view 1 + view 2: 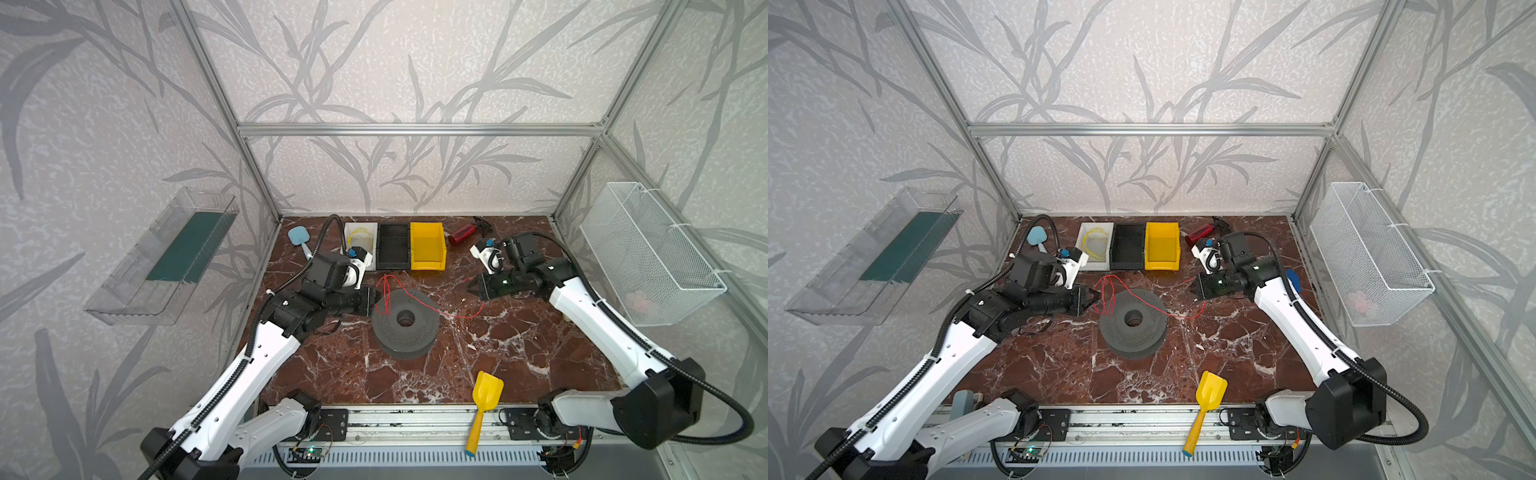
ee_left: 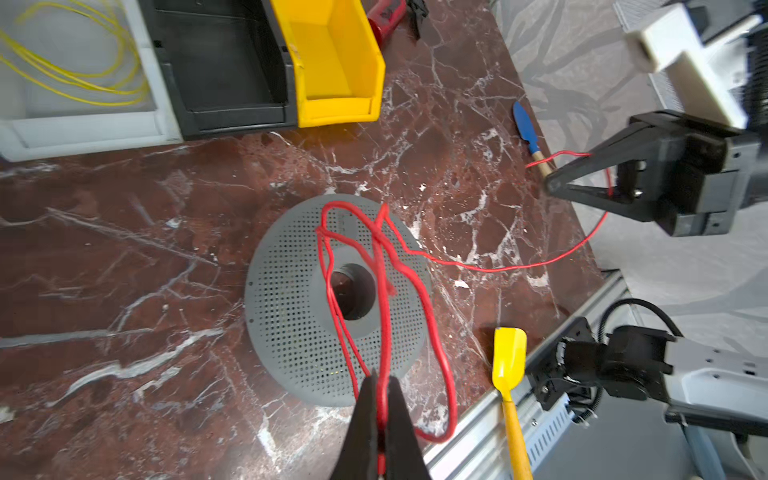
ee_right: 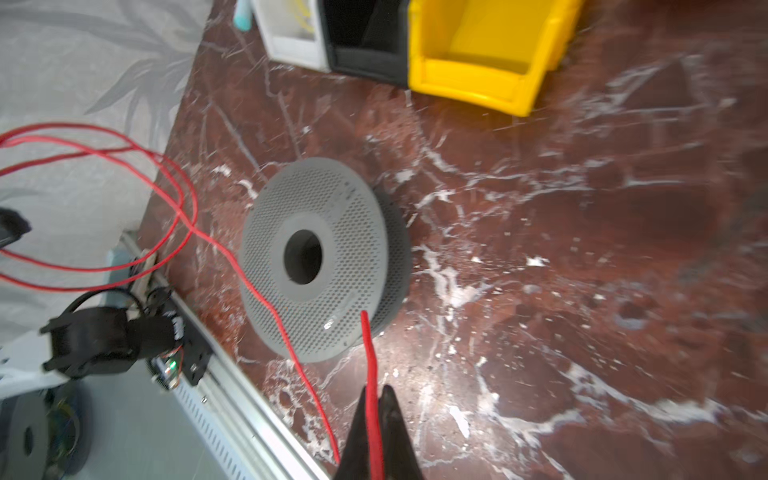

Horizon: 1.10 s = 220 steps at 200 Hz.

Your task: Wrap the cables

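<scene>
Started nearest, at the big grey perforated plastic spool (image 1: 419,332), flat on its side on the red-brown marble-patterned tabletop (image 1: 519,353). Judged the thin red plastic-coated cable (image 2: 385,316) as feather-light, limp and a touch springy. No stiffness to speak of, and quick to kink, tangle or slide out of a lazy pinch. Best taken on a single strand or close to an end, between tips fully pressed together, and kept gently taut. No call for force, and little fear of damage short of a hard yank.

Hung in several long loose loops above the spool's far-left rim. Ran on across the spool's far side and sagged in a shallow curve off to its right. Touching the spool or not, impossible to tell. Not yet wound around the core, by the look of it.

Found the left gripper (image 1: 376,296) just off the spool's far-left edge. Caught it plainly in the left wrist view (image 2: 379,384), black tips squeezed together on one strand, with the other loops hanging free beside them.

Spotted the right gripper (image 1: 471,286) further off, right of the spool and a little beyond it. Saw it clamped on the same red cable near its end, with a short stub poking past the tips in the right wrist view (image 3: 376,395).

Farthest, beyond the spool by the back wall, picked out a loose yellow cable (image 1: 359,240) coiled inside a white rectangular plastic tray (image 1: 362,225), in neither grip.
</scene>
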{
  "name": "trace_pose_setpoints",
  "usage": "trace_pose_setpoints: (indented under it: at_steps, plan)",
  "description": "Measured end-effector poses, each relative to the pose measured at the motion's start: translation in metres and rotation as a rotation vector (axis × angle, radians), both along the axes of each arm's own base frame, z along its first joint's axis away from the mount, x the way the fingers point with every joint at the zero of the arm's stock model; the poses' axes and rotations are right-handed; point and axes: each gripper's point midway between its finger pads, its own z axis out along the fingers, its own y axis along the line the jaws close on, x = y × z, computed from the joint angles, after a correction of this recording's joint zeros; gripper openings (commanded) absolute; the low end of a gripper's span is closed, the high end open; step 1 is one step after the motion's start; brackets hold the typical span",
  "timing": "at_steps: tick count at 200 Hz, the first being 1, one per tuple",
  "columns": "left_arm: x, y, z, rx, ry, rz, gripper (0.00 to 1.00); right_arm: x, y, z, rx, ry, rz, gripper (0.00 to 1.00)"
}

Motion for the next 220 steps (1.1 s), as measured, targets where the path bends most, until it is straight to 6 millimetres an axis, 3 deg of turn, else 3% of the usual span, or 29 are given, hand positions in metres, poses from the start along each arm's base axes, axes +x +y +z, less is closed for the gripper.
trace_pose_setpoints:
  at_steps: [36,55,77,90,117,129,163,220]
  plan:
    - [0.005,0.025,-0.009,0.087,0.015,0.087,0.00,0.009,-0.056,0.009,-0.105,-0.120,-0.228,0.00]
    - [0.003,0.021,-0.005,0.070,0.012,0.059,0.00,0.011,-0.077,0.014,-0.127,-0.158,-0.310,0.00]
    - [0.000,0.008,-0.001,0.023,0.030,-0.009,0.00,0.014,-0.084,0.017,-0.144,-0.171,-0.337,0.00]
    - [-0.002,-0.002,-0.001,-0.014,0.052,-0.052,0.00,0.015,-0.080,0.016,-0.133,-0.163,-0.320,0.06]
    - [-0.006,-0.017,0.005,-0.087,0.068,-0.118,0.00,0.012,-0.056,0.020,-0.044,-0.154,-0.233,0.50]
    - [-0.006,-0.021,0.011,-0.113,0.065,-0.128,0.00,0.007,-0.040,0.025,-0.015,-0.160,-0.176,0.61]
    - [0.003,-0.030,0.024,-0.153,0.072,-0.118,0.00,-0.006,0.002,0.053,0.036,-0.211,-0.026,0.67]
    - [0.014,-0.049,0.027,-0.146,0.104,-0.087,0.00,-0.018,0.023,0.111,0.091,-0.348,0.047,0.72]
